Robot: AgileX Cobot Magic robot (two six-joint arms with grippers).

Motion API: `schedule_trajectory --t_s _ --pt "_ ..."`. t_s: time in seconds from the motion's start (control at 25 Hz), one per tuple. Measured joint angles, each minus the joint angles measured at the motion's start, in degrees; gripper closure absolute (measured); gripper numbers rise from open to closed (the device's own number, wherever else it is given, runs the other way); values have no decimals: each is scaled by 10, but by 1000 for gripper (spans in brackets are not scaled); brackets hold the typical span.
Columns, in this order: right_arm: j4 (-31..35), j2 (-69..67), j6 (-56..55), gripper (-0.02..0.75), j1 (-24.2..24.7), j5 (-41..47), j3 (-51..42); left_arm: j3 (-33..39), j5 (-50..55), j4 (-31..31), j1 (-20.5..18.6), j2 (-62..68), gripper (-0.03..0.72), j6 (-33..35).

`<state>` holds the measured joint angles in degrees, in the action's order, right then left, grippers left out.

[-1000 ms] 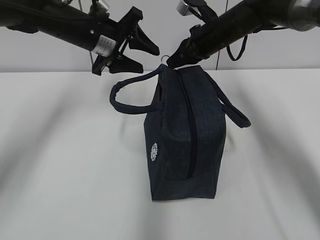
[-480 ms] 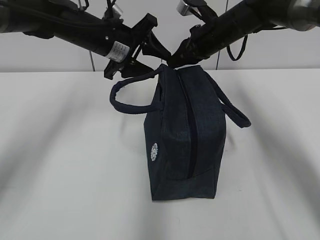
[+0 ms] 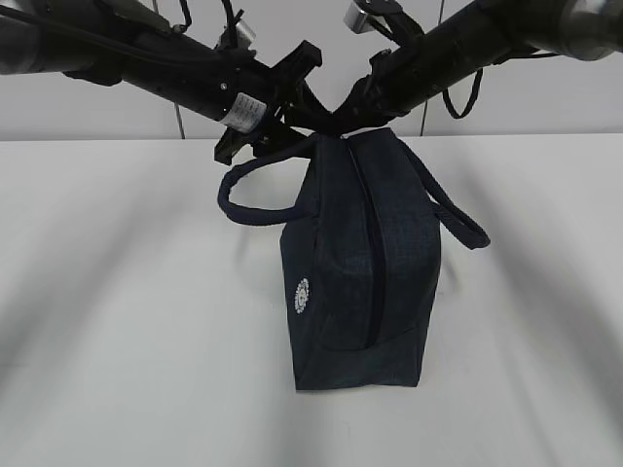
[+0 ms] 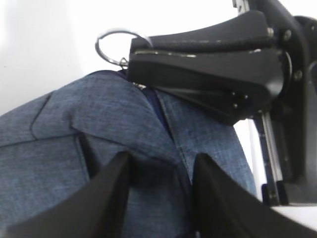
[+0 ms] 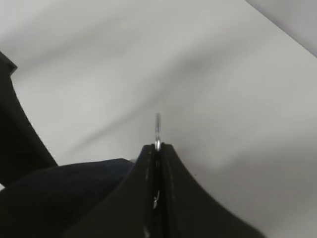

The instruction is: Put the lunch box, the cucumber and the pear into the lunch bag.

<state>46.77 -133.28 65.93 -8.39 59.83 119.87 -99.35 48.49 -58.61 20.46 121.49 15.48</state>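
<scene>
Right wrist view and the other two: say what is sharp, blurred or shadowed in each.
Right wrist view: the shut gripper on the ring is soft, table shadows diffuse. Left wrist view: bag weave sharp, the near fingers blurred, background washed out. Exterior view: broad soft arm shadows on the table.

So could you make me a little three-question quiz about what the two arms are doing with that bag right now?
1. True or false: the bag is zipped shut.
2. What is the right gripper shut on? A) a handle B) the ring pull C) nothing
3. Fill in: the left gripper is open, its fingers astride the bag's ____ end.

Key:
1. True.
2. B; the ring sticks out from between its closed fingers.
3. Top, just below the ring.
</scene>
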Motion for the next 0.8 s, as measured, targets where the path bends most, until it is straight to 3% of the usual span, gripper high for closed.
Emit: schedule_trajectory --t_s 0.36,0.8 --pt "-8 0 0 754 3 0 0 0 -6 16 0 0 657 -1" --pt "-7 0 0 754 22 -12 3 0 6 11 0 0 673 6"
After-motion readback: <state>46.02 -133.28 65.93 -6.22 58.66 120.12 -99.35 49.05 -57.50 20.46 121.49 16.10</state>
